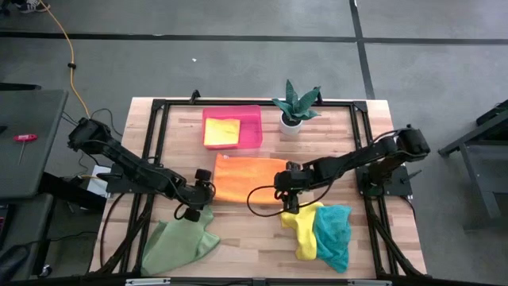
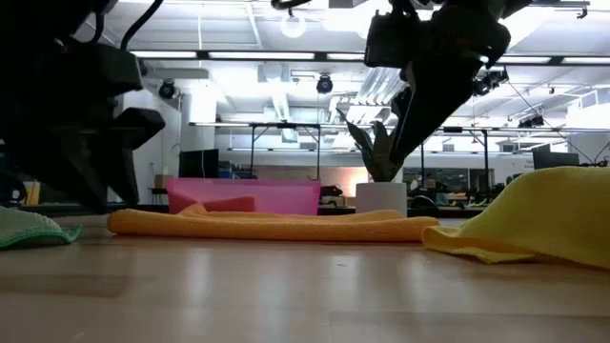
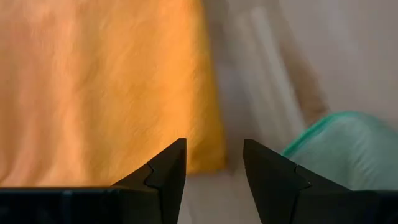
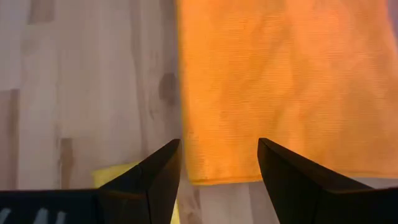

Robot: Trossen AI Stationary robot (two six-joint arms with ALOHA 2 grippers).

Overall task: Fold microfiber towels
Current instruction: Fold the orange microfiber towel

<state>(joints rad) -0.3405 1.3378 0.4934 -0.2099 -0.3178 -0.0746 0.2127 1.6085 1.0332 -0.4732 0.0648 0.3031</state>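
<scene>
An orange towel [image 1: 250, 179] lies flat in the middle of the table. My left gripper [image 1: 202, 192] hangs open above its near left corner [image 3: 205, 155], nothing between the fingers. My right gripper [image 1: 287, 195] hangs open above its near right corner [image 4: 199, 174], also with nothing between them. A light green towel [image 1: 178, 242] lies crumpled at the near left. A yellow towel [image 1: 305, 230] and a teal towel [image 1: 333, 234] lie bunched together at the near right. Another yellow towel [image 1: 221, 131] lies folded in the pink tray [image 1: 252, 119].
A potted plant [image 1: 294, 107] stands at the far edge, right of the pink tray. Bare wood [image 1: 254, 238] shows between the green towel and the yellow one, near the front edge. The black frame [image 1: 159, 107] runs around the tabletop.
</scene>
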